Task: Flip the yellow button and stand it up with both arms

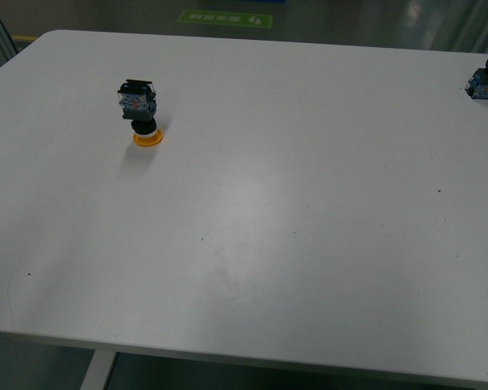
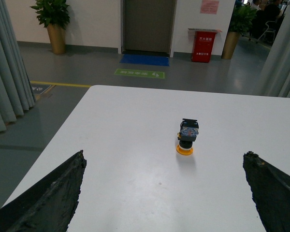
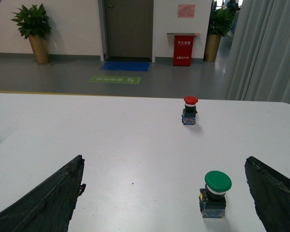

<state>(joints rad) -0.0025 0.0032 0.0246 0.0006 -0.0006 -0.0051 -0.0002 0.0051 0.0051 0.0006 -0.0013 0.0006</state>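
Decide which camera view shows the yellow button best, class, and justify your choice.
Front view: the yellow button appears largest, unobstructed, standing cap-down. Left wrist view shows it smaller. Right wrist view lacks it.

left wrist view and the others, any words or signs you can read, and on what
No text is legible in any view.
Green floor sign: white characters, too blurred to read.
Red box: white characters, too small to read.
Pink wall notice: print too small to read.
Yellow button: no label shows.
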